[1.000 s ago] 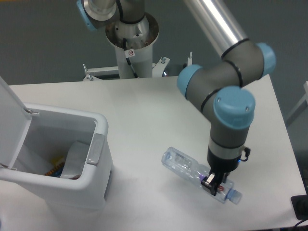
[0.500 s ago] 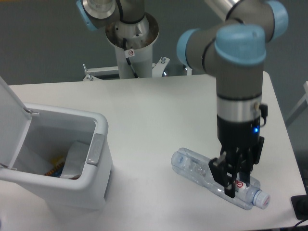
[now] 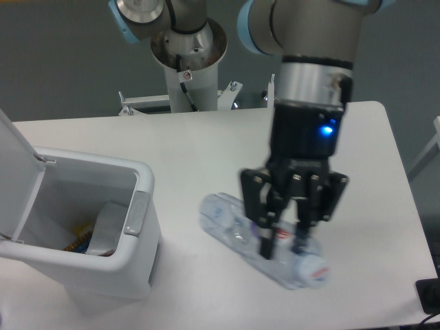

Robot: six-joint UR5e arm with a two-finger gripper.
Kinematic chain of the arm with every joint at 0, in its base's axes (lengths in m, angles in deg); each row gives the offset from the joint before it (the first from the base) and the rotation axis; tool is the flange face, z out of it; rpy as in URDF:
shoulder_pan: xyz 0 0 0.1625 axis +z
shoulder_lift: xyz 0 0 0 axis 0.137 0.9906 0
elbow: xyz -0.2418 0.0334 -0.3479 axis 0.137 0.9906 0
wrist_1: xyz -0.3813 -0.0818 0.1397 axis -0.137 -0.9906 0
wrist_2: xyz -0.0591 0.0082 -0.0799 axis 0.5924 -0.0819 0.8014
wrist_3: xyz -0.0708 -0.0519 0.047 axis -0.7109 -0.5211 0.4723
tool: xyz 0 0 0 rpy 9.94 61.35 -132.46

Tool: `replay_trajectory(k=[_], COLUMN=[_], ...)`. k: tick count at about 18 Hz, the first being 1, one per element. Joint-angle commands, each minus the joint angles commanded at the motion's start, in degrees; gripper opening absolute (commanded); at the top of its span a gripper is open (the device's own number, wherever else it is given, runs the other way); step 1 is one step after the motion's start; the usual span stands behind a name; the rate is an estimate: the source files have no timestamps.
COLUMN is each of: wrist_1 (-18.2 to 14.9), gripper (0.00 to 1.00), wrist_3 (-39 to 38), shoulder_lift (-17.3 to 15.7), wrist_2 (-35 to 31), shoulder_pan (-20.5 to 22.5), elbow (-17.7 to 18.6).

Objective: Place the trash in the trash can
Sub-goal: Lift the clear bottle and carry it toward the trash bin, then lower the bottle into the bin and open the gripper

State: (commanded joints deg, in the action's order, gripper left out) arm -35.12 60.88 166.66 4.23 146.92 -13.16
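Observation:
The clear plastic bottle [image 3: 225,221], one piece of the trash, hangs tilted and blurred above the white table, its capped end lower right. My gripper [image 3: 283,242] is tilted well away from straight down and is shut on the bottle near its neck end, one finger [image 3: 267,242] on each side. The trash can [image 3: 96,162] stands at the left with its lid [image 3: 14,155] swung up and open; its grey latch [image 3: 136,213] faces the bottle. Something grey-white and a bit of orange and blue lie inside the bin. I cannot make out a white packet.
The arm's base column [image 3: 187,65] stands at the back edge of the table [image 3: 206,148]. A dark object [image 3: 429,295] sits off the table's front right corner. The table's right edge runs well away from the bottle's capped end.
The gripper has risen toward the camera with the bottle in it and shifted left. The bottle has left the table surface and now hangs closer to the bin.

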Motion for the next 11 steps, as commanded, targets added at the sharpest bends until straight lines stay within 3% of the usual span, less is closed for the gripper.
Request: replay_trajectory(k=[3, 8, 11], wrist_1=[0.0, 0.1, 0.1], gripper=[0.51, 0.51, 0.51], wrist_3=[3.8, 10.6, 11.9], shoulder_lift=[-0.1, -3.6, -3.6], wrist_2=[4.9, 6.0, 5.7], shoulder_pan=[-1.4, -5.0, -6.9], elbow=[1.8, 9.8, 10.7])
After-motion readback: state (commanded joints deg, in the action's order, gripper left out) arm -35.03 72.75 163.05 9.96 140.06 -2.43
